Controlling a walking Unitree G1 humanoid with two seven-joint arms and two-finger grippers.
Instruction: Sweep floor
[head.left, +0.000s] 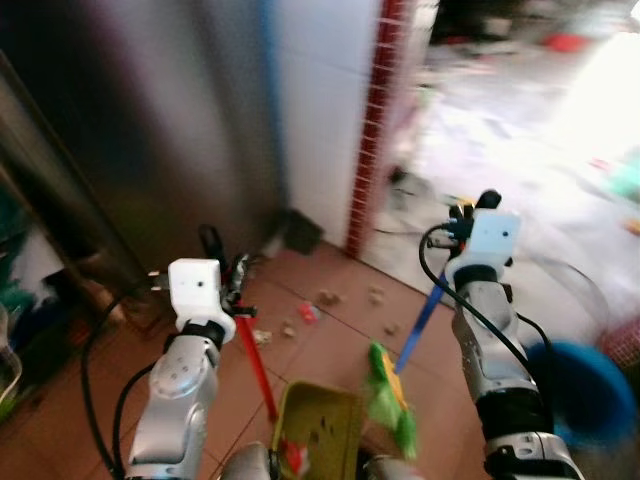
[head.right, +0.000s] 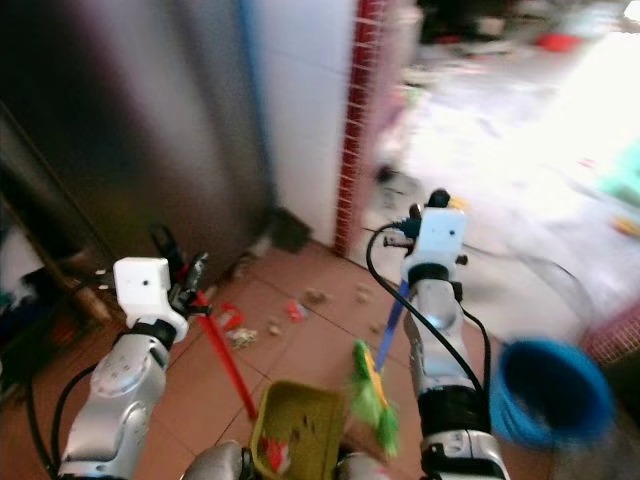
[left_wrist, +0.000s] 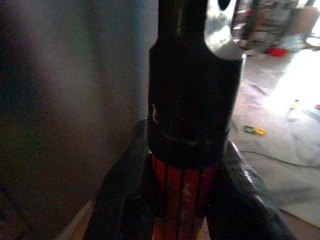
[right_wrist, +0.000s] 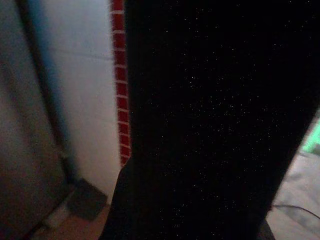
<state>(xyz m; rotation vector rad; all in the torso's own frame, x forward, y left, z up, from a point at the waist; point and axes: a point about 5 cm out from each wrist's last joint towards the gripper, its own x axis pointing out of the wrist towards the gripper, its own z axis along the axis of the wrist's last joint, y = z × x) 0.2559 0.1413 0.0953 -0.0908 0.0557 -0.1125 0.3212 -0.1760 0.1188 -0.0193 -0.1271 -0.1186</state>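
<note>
My left gripper (head.left: 225, 265) is shut on the red handle (head.left: 255, 365) of a yellow-green dustpan (head.left: 320, 425) that rests on the tiles near my feet. In the left wrist view its fingers (left_wrist: 125, 200) clamp the red handle (left_wrist: 182, 205) just below its black end cap. My right gripper (head.left: 470, 208) holds the blue handle (head.left: 420, 320) of a broom. The broom's green head (head.left: 392, 400) sits to the right of the dustpan. Several bits of litter (head.left: 312, 310) lie on the red-brown tiles ahead of both tools. A few red scraps lie in the dustpan.
A steel cabinet front (head.left: 150, 130) stands on the left, with a white wall (head.left: 320, 100) and a red brick strip (head.left: 372, 120) beside it. A dark block (head.left: 300, 232) sits at the wall's foot. A blue bucket (head.right: 550, 390) is at my right. Bright, cluttered floor lies beyond.
</note>
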